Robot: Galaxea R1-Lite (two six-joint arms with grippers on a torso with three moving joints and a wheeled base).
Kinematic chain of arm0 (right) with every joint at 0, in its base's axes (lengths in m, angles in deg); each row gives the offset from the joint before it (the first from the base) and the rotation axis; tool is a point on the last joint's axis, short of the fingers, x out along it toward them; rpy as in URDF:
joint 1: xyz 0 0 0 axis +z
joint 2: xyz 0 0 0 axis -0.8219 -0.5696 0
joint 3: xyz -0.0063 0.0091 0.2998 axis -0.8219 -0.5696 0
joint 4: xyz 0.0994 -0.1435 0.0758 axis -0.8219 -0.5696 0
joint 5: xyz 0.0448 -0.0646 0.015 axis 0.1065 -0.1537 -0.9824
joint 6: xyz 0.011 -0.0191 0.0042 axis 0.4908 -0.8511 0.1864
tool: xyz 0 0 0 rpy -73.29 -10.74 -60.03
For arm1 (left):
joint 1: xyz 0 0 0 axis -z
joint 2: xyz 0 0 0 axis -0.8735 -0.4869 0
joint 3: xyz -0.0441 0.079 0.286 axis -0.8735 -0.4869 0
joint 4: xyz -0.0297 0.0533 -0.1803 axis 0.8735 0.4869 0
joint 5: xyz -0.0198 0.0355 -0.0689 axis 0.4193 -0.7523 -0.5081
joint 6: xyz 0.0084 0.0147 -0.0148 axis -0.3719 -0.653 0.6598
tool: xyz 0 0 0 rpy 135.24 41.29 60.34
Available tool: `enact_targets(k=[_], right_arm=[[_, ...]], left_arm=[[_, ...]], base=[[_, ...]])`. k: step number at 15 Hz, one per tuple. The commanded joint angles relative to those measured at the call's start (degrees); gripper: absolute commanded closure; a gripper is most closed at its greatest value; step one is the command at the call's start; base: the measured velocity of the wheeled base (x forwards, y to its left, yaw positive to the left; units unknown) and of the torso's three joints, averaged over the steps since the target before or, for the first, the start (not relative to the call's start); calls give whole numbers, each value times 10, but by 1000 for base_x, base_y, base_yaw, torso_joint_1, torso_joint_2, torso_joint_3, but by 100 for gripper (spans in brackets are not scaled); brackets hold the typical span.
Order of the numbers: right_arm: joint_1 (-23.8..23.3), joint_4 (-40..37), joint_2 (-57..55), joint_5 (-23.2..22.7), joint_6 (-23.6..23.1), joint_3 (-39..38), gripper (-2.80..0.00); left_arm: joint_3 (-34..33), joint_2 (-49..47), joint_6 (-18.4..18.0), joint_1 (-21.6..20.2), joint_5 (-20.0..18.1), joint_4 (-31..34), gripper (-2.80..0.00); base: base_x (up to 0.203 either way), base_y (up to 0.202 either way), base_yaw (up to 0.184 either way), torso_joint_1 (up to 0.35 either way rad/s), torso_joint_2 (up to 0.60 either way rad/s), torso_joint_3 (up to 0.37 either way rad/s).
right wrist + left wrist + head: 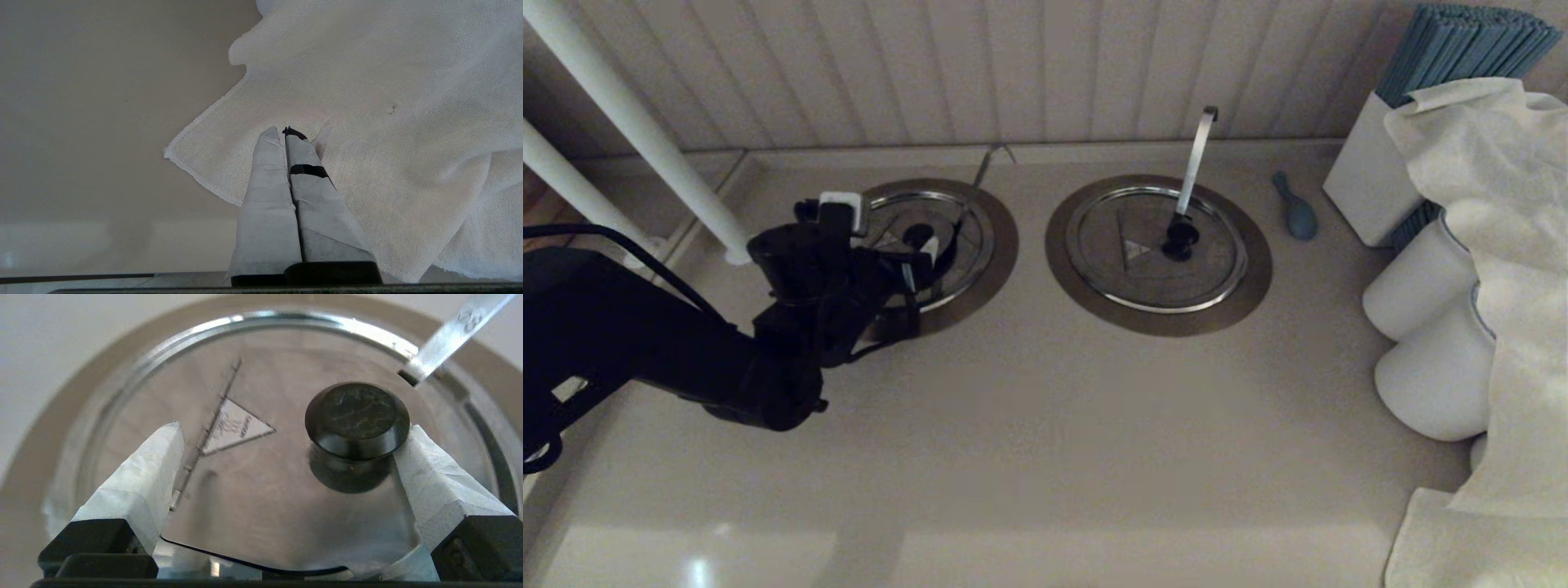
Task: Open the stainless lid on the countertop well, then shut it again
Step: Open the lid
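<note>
The stainless lid (970,245) lies in the countertop well on the left, inside the brushed-steel collar (1003,245). Its thin hooked grey rod (987,167) rises at the far side. My left gripper (923,251) hovers low over the lid, open. In the left wrist view the fingers straddle the lid (253,486) widely; one fingertip (414,441) rests against the side of the black knob (357,412), while the other fingertip stands far off beside the triangle mark (235,426). The rod (449,337) shows at the notch. My right gripper (286,132) is shut and empty above a white cloth (388,122), out of the head view.
The twin lid (1143,273) with its broad bright handle (1196,159) sits to the right. A blue spoon (1297,211), white box (1368,175), white jars (1417,282) and draped cloth (1494,204) crowd the right side. A white pole (629,114) slants at the left.
</note>
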Motion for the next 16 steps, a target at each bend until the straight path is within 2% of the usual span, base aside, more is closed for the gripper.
enact_targets(k=[1, 16], right_arm=[[0, 0, 0, 0, 0, -1, 0], [0, 0, 0, 0, 0, 0, 0]], left_arm=[[0, 10, 1, 0, 0, -5, -280], [11, 23, 3, -21, -1, -5, -280]], base=[[0, 0, 0, 0, 0, 0], [0, 0, 0, 0, 0, 0]])
